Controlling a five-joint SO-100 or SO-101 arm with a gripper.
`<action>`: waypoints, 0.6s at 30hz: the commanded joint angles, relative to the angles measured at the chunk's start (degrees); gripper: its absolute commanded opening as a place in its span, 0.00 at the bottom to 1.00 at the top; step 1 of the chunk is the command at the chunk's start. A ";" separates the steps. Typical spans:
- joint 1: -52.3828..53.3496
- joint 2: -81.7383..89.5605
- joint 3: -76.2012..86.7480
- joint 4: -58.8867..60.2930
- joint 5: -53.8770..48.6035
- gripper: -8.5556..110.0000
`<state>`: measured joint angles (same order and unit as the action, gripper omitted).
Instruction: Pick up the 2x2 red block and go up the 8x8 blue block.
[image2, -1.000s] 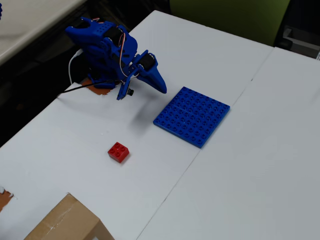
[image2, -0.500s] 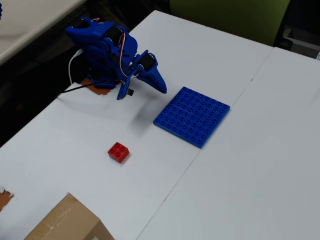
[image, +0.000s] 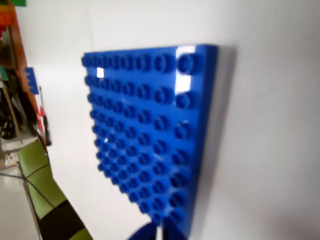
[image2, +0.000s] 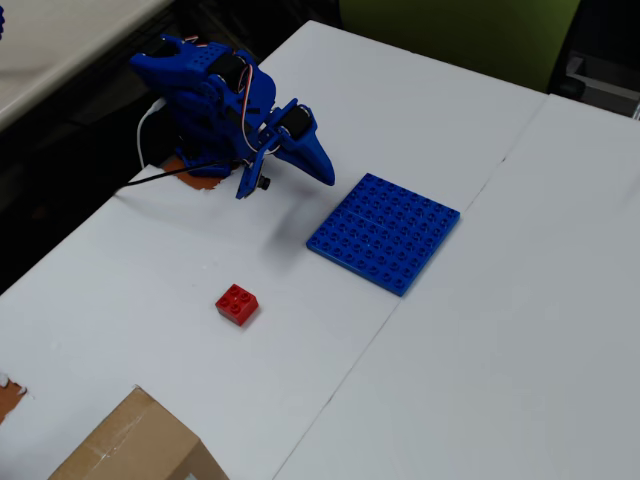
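The 2x2 red block sits on the white table in the overhead view, apart from everything; it is out of the wrist view. The 8x8 blue block lies flat to the right of it and fills the middle of the wrist view. My blue arm is folded low at the upper left. My gripper points toward the plate's far left corner, short of it, and looks shut and empty. Its tips show at the bottom edge of the wrist view.
A cardboard box stands at the table's front left corner. A seam runs between two white table boards. A green chair stands beyond the far edge; it also shows in the wrist view.
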<state>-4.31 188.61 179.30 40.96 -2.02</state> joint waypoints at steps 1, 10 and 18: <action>-0.62 -2.37 0.35 -7.03 -10.81 0.07; 3.60 -13.54 -11.34 -13.54 -15.29 0.07; 3.16 -32.96 -38.32 1.67 -28.21 0.07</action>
<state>-0.79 161.46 151.96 38.32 -26.10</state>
